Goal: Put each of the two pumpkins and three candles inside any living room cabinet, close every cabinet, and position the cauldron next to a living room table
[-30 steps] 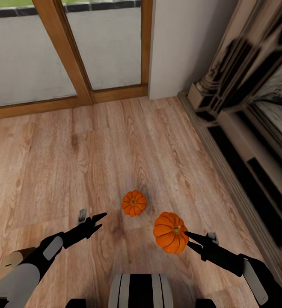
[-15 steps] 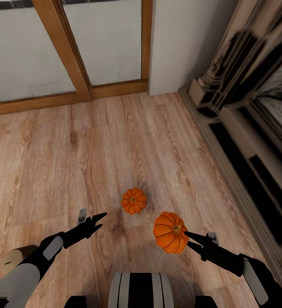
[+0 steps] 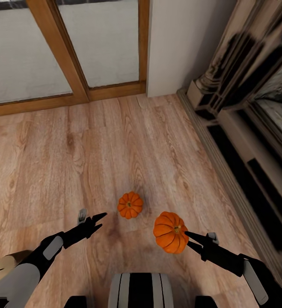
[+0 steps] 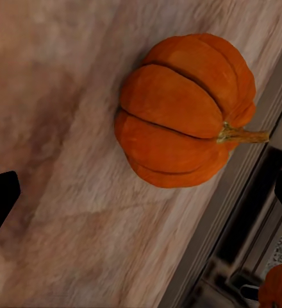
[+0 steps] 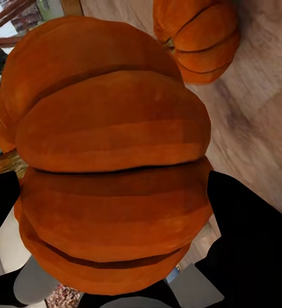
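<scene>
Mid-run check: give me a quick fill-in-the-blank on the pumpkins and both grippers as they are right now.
1. The right gripper is shut on a ____.
2. The other pumpkin sits on the wood ____.
3. The left gripper is open and holds ____.
4. The fireplace stands on the robot's ____ side.

Missing words: pumpkin; floor; nothing; right

No text, label, brand, number or sign can be read in any of the views.
</scene>
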### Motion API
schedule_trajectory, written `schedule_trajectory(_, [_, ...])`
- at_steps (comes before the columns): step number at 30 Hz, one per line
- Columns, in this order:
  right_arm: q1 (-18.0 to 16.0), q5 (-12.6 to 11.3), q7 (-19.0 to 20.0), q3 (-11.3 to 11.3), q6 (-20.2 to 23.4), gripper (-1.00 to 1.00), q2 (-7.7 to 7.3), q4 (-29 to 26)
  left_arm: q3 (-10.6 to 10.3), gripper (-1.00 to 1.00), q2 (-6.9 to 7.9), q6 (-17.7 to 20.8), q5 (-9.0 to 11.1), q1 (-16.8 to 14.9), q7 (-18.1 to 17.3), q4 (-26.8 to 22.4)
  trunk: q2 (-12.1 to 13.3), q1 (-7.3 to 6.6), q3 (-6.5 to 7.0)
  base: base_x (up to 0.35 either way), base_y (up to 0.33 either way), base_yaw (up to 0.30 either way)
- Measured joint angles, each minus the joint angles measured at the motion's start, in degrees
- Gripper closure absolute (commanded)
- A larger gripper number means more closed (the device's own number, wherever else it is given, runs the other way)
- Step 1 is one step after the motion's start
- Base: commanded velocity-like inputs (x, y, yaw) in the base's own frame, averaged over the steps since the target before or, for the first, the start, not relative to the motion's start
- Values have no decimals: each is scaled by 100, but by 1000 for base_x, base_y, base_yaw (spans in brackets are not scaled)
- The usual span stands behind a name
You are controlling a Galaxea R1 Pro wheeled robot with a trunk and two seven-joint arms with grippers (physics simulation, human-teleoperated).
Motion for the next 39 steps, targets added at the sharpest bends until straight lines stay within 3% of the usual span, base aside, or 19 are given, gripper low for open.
schedule_trajectory(39, [-1,-6,34,-8,-17,100,4,2,1,-100,-1,-23,0,0,0,-1,0,0,0,37,-71,0])
